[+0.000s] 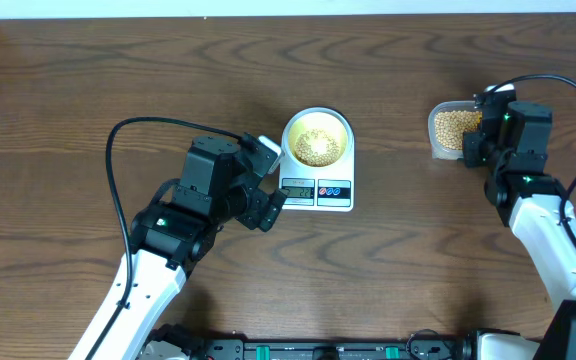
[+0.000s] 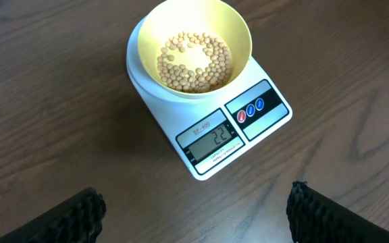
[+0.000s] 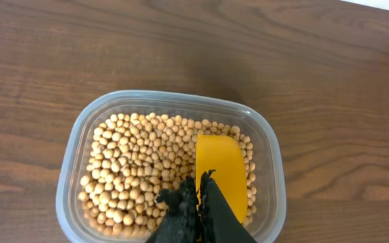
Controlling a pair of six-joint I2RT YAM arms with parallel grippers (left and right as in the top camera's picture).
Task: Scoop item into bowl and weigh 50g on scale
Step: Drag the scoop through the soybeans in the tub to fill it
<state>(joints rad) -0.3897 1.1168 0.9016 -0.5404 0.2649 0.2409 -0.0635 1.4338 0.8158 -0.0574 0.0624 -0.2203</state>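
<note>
Over the dark wood-grain table [image 1: 68,80], the scale [image 2: 174,118] sits at centre frame: a flat, smooth, white plastic slab with rounded corners. On its platform rests the bowl [image 2: 238,30], round, shallow, matte pale yellow. A single loose layer of beans [image 2: 193,62] covers the bottom, small, round and tan, with a bare patch of yellow among them.

The grey display [image 2: 213,138] reads 22. Small print above it looks like "SF-400", and the line beneath it is too fine to read. Beside it sit three round buttons [image 2: 250,110], one red and two blue, with icons too small to make out.

The left gripper [image 2: 194,192] hangs in front of the scale with its jaws spread wide and nothing between them. Only the two ridged black fingertips [image 2: 80,216] show, cut off by the bottom corners of the left wrist view.

At the right edge of the overhead view stands a clear container [image 3: 73,162], a glossy rounded rectangle of plastic. It is thickly filled with more beans [image 3: 137,169], and its near rim is cut off by the bottom of the right wrist view.

A yellow scoop [image 3: 220,165], smooth with a rounded tip, lies on the beans against the right-hand wall. The right gripper [image 3: 199,179] is pinched narrow over the scoop's near end. Its black fingers hide the handle and the exact point of grip.
</note>
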